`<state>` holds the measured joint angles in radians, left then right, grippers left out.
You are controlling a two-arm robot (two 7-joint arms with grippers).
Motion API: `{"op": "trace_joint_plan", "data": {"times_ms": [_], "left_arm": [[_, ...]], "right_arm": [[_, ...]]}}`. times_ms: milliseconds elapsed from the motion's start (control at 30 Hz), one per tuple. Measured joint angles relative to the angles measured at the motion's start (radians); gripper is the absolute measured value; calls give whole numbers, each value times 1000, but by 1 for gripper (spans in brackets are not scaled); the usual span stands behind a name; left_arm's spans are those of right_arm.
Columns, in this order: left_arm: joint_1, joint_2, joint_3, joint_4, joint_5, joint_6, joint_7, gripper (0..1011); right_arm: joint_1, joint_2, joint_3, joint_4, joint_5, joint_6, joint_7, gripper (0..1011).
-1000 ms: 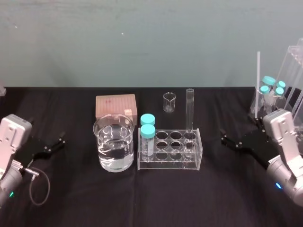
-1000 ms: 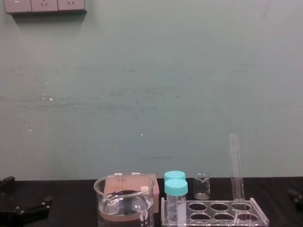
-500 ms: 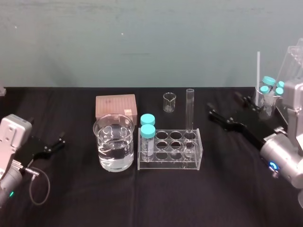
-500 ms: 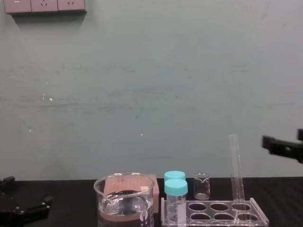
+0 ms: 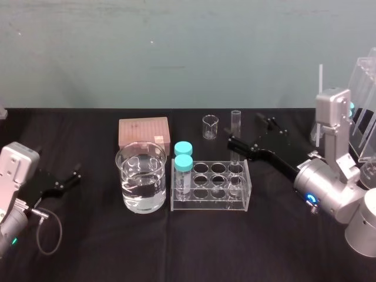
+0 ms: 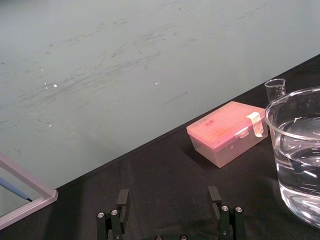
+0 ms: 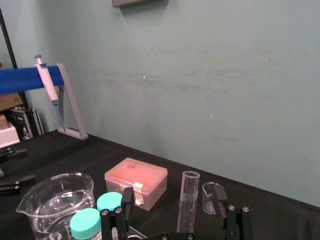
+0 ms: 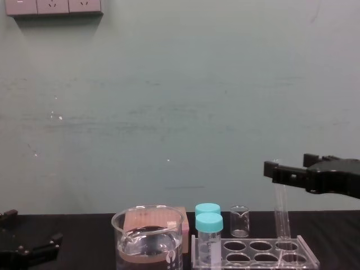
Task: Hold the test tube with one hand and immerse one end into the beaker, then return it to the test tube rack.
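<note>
Bare table (image 5: 276, 235) right of test tube rack (image 5: 208, 205), capped vials (image 5: 183, 167) leftward

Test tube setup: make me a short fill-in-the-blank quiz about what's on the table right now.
The right claw is ___, its fingers either side of the test tube.
The test tube stands at the ___ end of the test tube rack.
The rack also holds ___ capped vials.
The left claw, parked left of the beaker, is ___.
Missing words: open; right; two; open.
</note>
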<state>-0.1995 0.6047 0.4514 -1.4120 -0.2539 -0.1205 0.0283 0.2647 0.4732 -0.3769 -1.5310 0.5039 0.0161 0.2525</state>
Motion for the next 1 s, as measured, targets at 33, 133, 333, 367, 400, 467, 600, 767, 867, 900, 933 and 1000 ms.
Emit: {"op": "trace_joint_plan", "data": {"times_ms": [33, 133, 333, 367, 400, 467, 600, 767, 867, 900, 933, 1000], "left_arm": [[0, 0, 0, 0, 0, 0, 0, 1000], [0, 0, 0, 0, 0, 0, 0, 1000], [0, 0, 0, 0, 0, 0, 0, 1000], [0, 0, 0, 0, 0, 0, 0, 1000], [0, 0, 0, 0, 0, 0, 0, 1000], [0, 0, 0, 0, 0, 0, 0, 1000], [0, 0, 0, 0, 0, 0, 0, 1000], [0, 0, 0, 0, 0, 0, 0, 1000], [0, 0, 0, 0, 0, 0, 0, 1000], [0, 0, 0, 0, 0, 0, 0, 1000], [0, 0, 0, 0, 0, 0, 0, 1000], [0, 0, 0, 0, 0, 0, 0, 1000]], "right_arm": [[4, -4, -2, 6, -4, 3, 0, 1000], [18, -19, -6, 25, -18, 11, 2, 1000], [36, -44, -11, 56, -39, 24, 10, 1000], [37, -47, -11, 59, -41, 26, 11, 1000], [39, -53, -11, 64, -45, 29, 12, 1000], [41, -60, -11, 71, -50, 34, 12, 1000], [42, -72, -6, 82, -60, 43, 12, 1000], [43, -84, 1, 92, -73, 54, 8, 1000], [43, -91, 6, 97, -81, 59, 7, 1000], [44, -94, 9, 100, -85, 61, 7, 1000], [44, -95, 11, 102, -88, 63, 6, 1000], [44, -98, 13, 104, -91, 65, 5, 1000]]}}
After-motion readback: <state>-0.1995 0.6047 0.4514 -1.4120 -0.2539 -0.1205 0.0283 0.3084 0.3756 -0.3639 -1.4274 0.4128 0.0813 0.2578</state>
